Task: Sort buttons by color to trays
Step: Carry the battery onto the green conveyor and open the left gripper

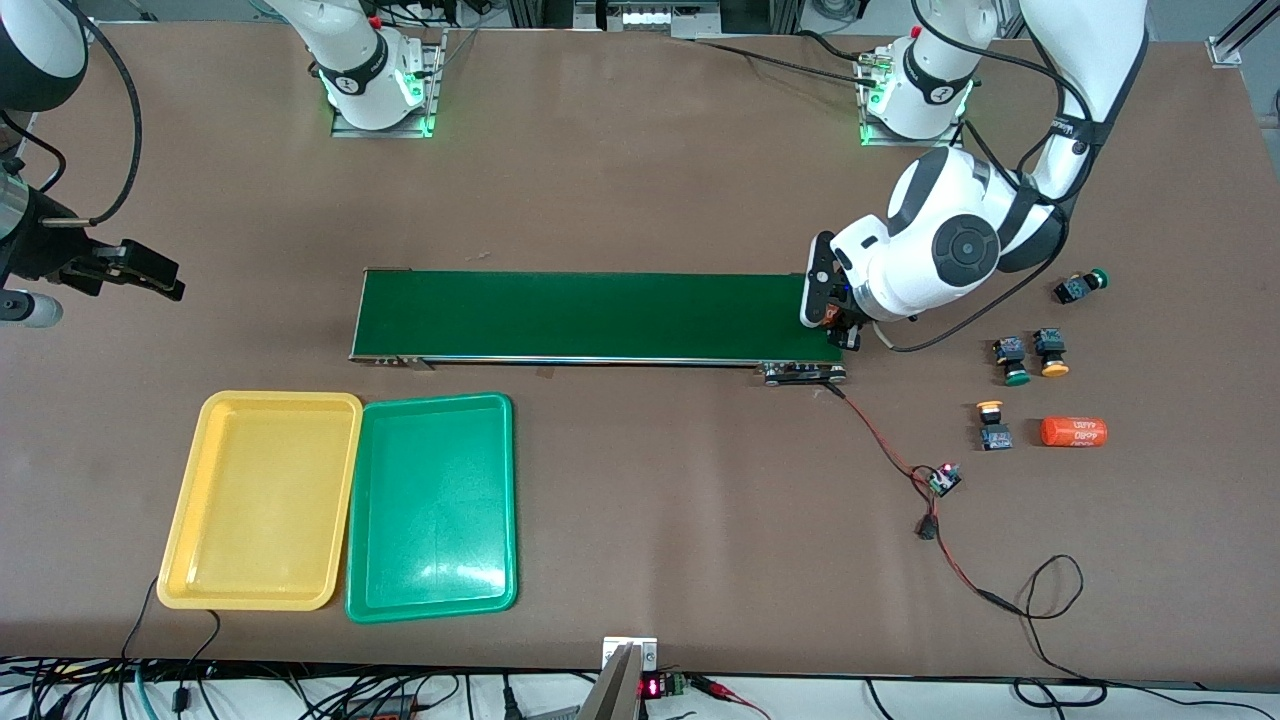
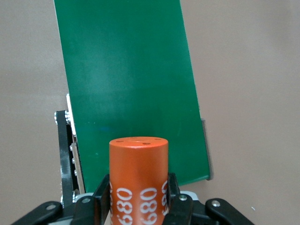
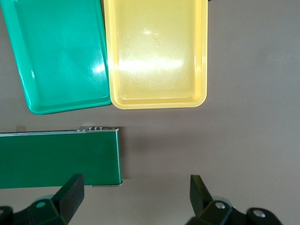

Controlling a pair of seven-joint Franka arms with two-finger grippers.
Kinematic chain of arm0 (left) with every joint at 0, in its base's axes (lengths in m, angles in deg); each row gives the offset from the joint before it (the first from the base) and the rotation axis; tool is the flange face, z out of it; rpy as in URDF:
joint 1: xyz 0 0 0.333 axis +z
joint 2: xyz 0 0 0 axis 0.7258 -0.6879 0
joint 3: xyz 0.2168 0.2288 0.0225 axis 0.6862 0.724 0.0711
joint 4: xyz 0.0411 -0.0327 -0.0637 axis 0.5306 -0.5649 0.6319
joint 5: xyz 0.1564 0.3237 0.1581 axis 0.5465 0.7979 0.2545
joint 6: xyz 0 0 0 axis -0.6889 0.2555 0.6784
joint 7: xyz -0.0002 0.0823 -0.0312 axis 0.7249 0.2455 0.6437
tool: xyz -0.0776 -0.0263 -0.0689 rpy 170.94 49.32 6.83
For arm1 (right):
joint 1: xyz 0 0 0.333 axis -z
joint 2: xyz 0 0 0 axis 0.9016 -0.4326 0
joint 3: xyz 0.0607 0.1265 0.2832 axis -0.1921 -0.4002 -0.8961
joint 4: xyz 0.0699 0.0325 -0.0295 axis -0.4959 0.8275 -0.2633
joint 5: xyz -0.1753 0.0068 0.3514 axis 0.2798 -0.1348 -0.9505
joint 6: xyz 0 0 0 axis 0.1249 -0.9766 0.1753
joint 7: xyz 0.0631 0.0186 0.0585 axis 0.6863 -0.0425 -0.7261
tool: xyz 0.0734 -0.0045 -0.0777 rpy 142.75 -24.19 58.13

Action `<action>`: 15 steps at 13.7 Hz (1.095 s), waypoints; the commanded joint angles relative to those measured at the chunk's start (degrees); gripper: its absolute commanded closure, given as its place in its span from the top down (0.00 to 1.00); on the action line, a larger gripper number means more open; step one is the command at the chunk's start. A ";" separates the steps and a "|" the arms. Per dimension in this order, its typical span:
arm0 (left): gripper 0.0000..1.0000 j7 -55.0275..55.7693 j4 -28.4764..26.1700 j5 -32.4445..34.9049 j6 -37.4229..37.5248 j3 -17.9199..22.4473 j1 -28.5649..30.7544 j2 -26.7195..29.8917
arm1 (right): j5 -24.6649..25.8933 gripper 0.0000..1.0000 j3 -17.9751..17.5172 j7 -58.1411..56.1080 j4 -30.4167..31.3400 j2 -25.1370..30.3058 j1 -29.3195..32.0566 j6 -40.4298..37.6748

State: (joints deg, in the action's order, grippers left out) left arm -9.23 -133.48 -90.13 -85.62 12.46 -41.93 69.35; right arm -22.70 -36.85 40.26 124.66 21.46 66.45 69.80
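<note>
Four buttons lie on the table at the left arm's end: a green one (image 1: 1082, 287) on its side, a green one (image 1: 1012, 360) beside a yellow one (image 1: 1051, 352), and another yellow one (image 1: 991, 424) nearer the camera. My left gripper (image 1: 835, 322) (image 2: 137, 191) holds none of them. It is shut on an orange cylinder (image 2: 138, 173) with white print, over the conveyor belt's end. My right gripper (image 1: 150, 270) (image 3: 136, 192) waits open and holding nothing over the table at the right arm's end. The yellow tray (image 1: 262, 498) (image 3: 157, 51) and green tray (image 1: 432, 505) (image 3: 56, 56) lie side by side with nothing in them.
The long dark-green conveyor belt (image 1: 590, 315) (image 2: 126, 70) (image 3: 56, 159) lies across the table's middle. A second orange cylinder (image 1: 1073, 431) lies beside the nearest yellow button. A small circuit board (image 1: 942, 480) with red and black wires trails from the belt toward the table's front edge.
</note>
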 commanded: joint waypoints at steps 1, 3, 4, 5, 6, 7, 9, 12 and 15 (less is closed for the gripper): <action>0.00 0.34 -2.94 -0.49 -3.63 -1.36 -0.21 0.76 | -0.74 1.00 -0.14 0.68 -0.18 0.06 0.11 -0.07; 0.00 1.30 -3.03 -0.49 -4.86 -1.36 -0.39 -0.99 | -0.74 1.00 -0.14 0.68 -0.18 0.06 0.20 -0.16; 0.00 1.83 -2.95 -0.40 -5.57 -1.36 -0.74 -1.35 | -0.74 1.00 -0.14 0.59 -0.18 0.06 0.29 -0.16; 0.00 1.93 -2.95 -0.40 -6.18 -1.36 -1.53 -1.70 | -0.74 1.00 -0.14 0.59 -0.09 -0.03 0.20 -0.16; 0.00 2.01 -2.86 -0.23 -6.88 -1.19 -1.79 -2.05 | -0.74 1.00 -0.14 0.59 -0.09 -0.11 0.29 -0.16; 0.00 2.10 -2.77 -0.14 -7.15 -1.19 -1.80 -2.75 | -0.74 1.00 -0.14 0.59 -0.09 -0.29 0.29 -0.16; 0.00 2.19 -2.94 -0.14 -8.29 -1.19 -1.88 -3.28 | -0.74 1.00 -0.14 0.59 -0.09 -0.29 0.20 -0.16; 0.00 2.19 -2.95 -0.14 -8.47 -1.19 -1.88 -4.25 | -0.65 1.00 -0.06 0.59 -0.27 -0.29 0.29 -0.24; 0.33 2.45 -2.68 -0.05 -8.91 -1.01 -1.80 -5.31 | -0.57 1.00 -0.06 0.59 -0.53 -0.29 0.29 -0.24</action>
State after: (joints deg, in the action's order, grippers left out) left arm -7.13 -136.29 -90.13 -93.93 11.29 -43.85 64.80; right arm -22.70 -36.83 40.31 124.67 21.05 66.50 69.80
